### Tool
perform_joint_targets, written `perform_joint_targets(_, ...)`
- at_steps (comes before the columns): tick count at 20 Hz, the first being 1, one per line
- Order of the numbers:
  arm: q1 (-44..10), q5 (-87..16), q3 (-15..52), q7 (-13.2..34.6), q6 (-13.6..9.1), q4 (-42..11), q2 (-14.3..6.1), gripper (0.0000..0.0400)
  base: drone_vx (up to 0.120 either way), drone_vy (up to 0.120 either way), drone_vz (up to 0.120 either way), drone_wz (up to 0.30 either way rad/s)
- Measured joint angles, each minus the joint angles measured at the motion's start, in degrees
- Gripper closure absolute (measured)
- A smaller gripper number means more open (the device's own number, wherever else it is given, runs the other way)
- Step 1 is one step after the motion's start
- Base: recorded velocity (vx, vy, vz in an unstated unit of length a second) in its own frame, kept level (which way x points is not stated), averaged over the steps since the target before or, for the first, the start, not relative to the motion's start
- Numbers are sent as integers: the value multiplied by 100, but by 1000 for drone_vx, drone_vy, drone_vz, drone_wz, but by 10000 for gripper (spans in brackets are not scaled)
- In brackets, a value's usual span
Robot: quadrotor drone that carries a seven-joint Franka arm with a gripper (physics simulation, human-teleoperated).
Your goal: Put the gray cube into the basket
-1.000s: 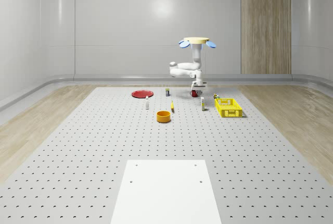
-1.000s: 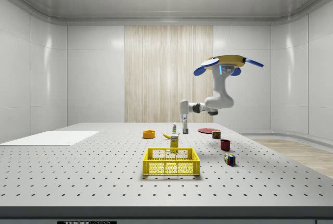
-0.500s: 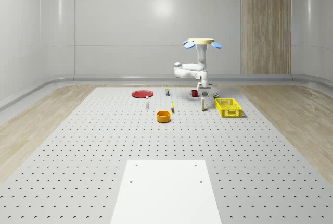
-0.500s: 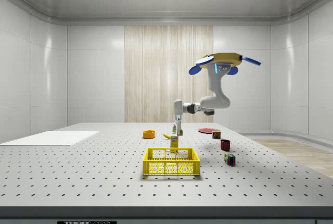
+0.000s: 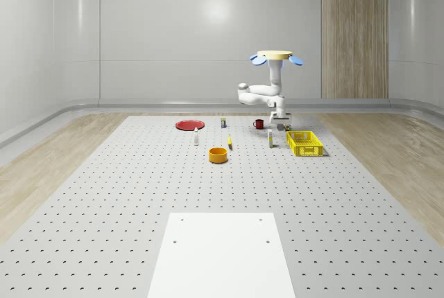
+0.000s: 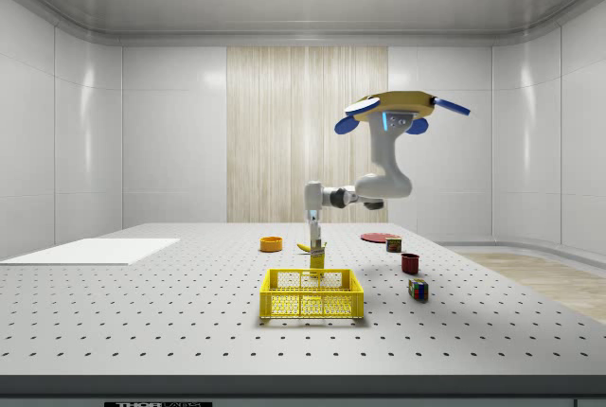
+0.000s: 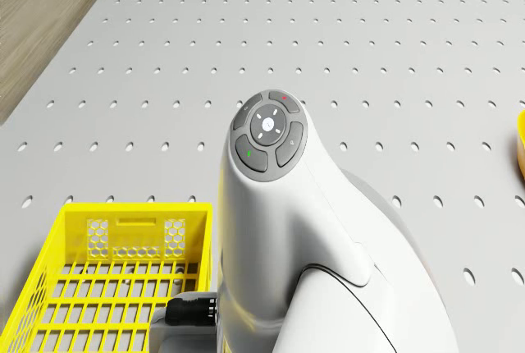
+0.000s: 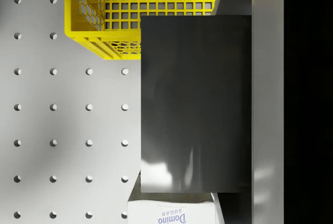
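Gray cube carried to the edge of the yellow basket, not yet over its floor.

Nearest in the side view stands the yellow basket (image 6: 311, 293), with a multicoloured cube (image 6: 418, 290) and a dark red cup (image 6: 410, 262) on the perforated table (image 6: 142, 331) to the side view's right. Just behind the basket's far rim hangs the gripper (image 6: 313, 240), fingers clenched on the gray cube (image 8: 195, 104); the wrist view puts the cube above a Domino sugar box (image 8: 171, 211), overlapping only the basket's corner. Farther back the drone (image 6: 398, 109) hovers above the table beyond the basket. My judgement: transport is nearly finished; next, shift the cube over the basket's middle, lower it, then release.
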Motion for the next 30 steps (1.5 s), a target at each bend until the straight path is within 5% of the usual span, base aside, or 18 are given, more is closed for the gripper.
perform_joint_targets(20, -36, 70, 19, 28, 160, 7, -173, 150, 24, 120, -32, 0)
perform_joint_targets(30, -50, 98, 26, 39, 223, 9, -240, 150, 0, 120, -96, 0)
